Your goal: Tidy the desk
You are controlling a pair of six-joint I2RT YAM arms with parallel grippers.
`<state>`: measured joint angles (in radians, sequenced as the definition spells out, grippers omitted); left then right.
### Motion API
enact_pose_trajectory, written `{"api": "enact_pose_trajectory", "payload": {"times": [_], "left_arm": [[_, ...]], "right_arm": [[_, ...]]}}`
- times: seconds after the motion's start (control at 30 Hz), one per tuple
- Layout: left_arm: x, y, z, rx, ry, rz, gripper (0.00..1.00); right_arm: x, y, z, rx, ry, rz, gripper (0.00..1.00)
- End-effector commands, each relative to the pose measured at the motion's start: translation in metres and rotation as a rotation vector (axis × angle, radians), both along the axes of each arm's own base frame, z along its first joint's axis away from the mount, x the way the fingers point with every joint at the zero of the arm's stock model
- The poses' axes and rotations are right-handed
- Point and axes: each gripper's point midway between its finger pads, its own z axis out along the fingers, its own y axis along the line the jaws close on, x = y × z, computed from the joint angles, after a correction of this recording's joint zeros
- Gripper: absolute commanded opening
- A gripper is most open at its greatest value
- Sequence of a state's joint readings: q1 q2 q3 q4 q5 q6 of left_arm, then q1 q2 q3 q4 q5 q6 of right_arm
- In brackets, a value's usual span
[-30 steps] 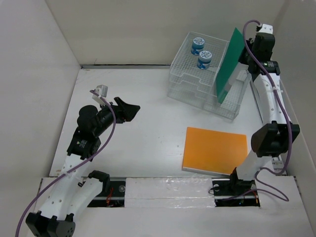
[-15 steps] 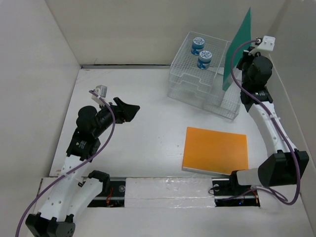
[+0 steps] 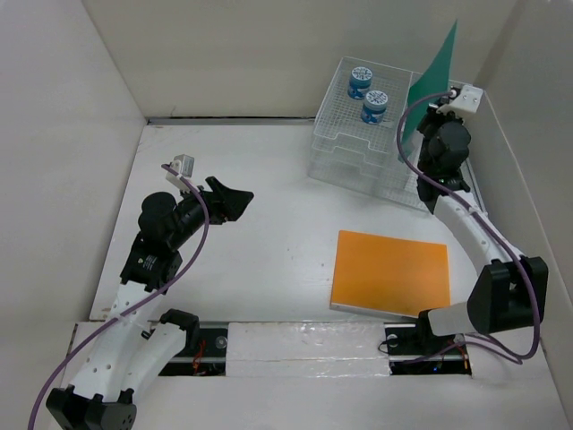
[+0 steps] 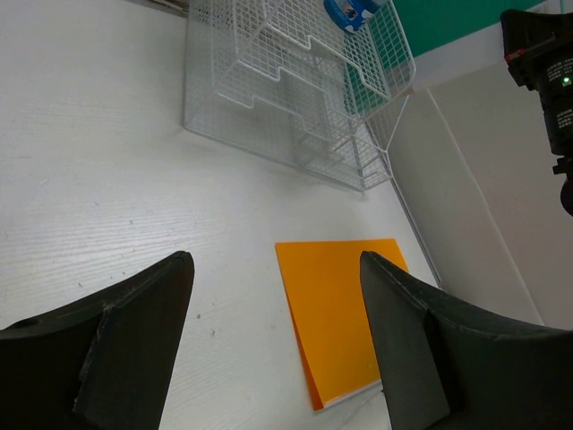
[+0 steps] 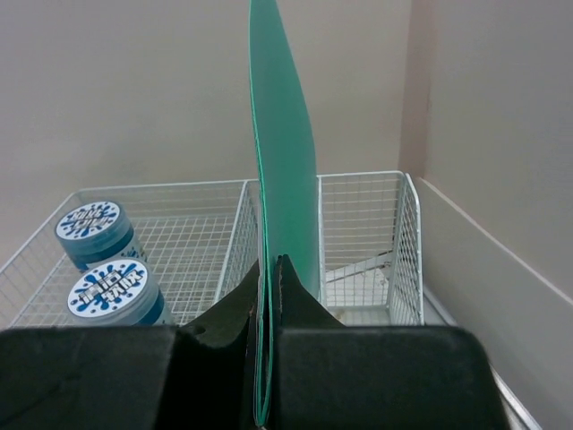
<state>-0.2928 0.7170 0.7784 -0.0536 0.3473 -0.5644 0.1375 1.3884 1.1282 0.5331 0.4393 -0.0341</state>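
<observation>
The white desk (image 3: 260, 260) carries an orange folder (image 3: 390, 273) lying flat at the near right, also seen in the left wrist view (image 4: 345, 305). My right gripper (image 3: 436, 109) is shut on the near, upright edge of a green folder (image 3: 431, 72). It holds the folder upright and edge-on above the right end of the wire rack (image 3: 358, 152). In the right wrist view the green folder (image 5: 282, 161) rises from between the closed fingers of the right gripper (image 5: 273, 262). My left gripper (image 3: 235, 199) hovers open over the desk's left part, with nothing between its fingers (image 4: 276, 264).
Two blue-and-white round tubs (image 3: 360, 82) (image 3: 373, 106) sit on the rack's top tray, at the left in the right wrist view (image 5: 94, 231) (image 5: 116, 291). The rack (image 5: 394, 224) stands at the back right, close to the beige side wall (image 3: 528, 134).
The right arm has swung the green folder from leaning across the rack's right side to upright and edge-on, and higher up. The left arm has not moved.
</observation>
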Motion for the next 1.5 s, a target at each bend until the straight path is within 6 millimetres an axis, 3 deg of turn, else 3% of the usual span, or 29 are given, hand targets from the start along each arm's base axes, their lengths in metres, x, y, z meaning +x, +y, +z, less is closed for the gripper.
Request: {"api": "enact_pose_trajectory", "payload": {"times": [0.0, 0.1, 0.23, 0.43, 0.6, 0.67, 0.7, 0.77, 0.83, 0.97, 1.03, 1.07, 1.1, 1.13, 1.2, 1.23, 1.27, 1.3, 1.47], "left_arm": [[0.0, 0.0, 0.008, 0.003, -0.037, -0.007, 0.71], [-0.001, 0.0, 0.007, 0.002, -0.037, -0.009, 0.71], [-0.001, -0.001, 0.008, 0.0, -0.038, -0.013, 0.71], [-0.003, -0.001, 0.008, -0.003, -0.041, -0.016, 0.71], [-0.003, 0.0, 0.01, -0.004, -0.047, -0.011, 0.7], [-0.004, 0.0, 0.01, -0.005, -0.047, -0.013, 0.71], [-0.004, 0.0, 0.011, -0.006, -0.049, -0.013, 0.71], [-0.003, 0.0, 0.009, -0.004, -0.047, -0.013, 0.71], [-0.003, 0.0, 0.011, -0.006, -0.049, -0.013, 0.71], [-0.003, 0.0, 0.009, -0.007, -0.046, -0.013, 0.71], [-0.002, -0.001, 0.009, -0.008, -0.045, -0.017, 0.71], [-0.002, -0.002, 0.009, -0.009, -0.045, -0.022, 0.71], [-0.001, -0.003, 0.006, -0.002, -0.035, -0.027, 0.7], [-0.001, -0.007, 0.001, 0.003, -0.022, -0.045, 0.68], [0.005, -0.014, -0.016, 0.041, 0.038, -0.072, 0.63], [0.007, -0.017, -0.025, 0.063, 0.085, -0.08, 0.63], [0.008, -0.021, -0.032, 0.084, 0.116, -0.093, 0.62], [0.013, -0.027, -0.049, 0.115, 0.171, -0.119, 0.62], [0.0, -0.061, -0.086, 0.189, 0.299, -0.245, 0.6]], "right_arm": [[-0.007, -0.004, 0.015, 0.055, -0.111, -0.049, 0.0], [-0.009, 0.001, -0.004, 0.072, -0.089, -0.05, 0.0], [-0.02, 0.01, -0.016, 0.08, -0.068, -0.046, 0.0], [-0.034, 0.011, -0.011, 0.082, -0.069, -0.041, 0.0], [-0.009, 0.006, -0.021, 0.091, 0.008, -0.009, 0.0], [0.007, 0.01, -0.042, 0.079, 0.082, 0.025, 0.0], [0.013, 0.008, -0.039, 0.09, 0.088, 0.029, 0.0], [0.028, 0.01, -0.068, 0.093, 0.182, 0.046, 0.0], [0.037, 0.008, -0.082, 0.105, 0.23, 0.049, 0.0], [0.047, 0.006, -0.097, 0.136, 0.291, 0.057, 0.03], [0.048, 0.005, -0.098, 0.154, 0.305, 0.048, 0.14], [0.047, 0.006, -0.096, 0.16, 0.299, 0.053, 0.24], [0.046, 0.002, -0.094, 0.174, 0.295, 0.053, 0.36], [0.045, 0.005, -0.093, 0.183, 0.298, 0.07, 0.59], [0.04, 0.008, -0.081, 0.206, 0.296, 0.107, 0.73], [0.036, 0.011, -0.078, 0.212, 0.304, 0.119, 0.87], [0.033, 0.012, -0.067, 0.216, 0.29, 0.128, 0.94], [0.024, 0.007, -0.051, 0.226, 0.26, 0.123, 0.99], [-0.005, 0.007, -0.014, 0.241, 0.223, 0.152, 1.0]]}}
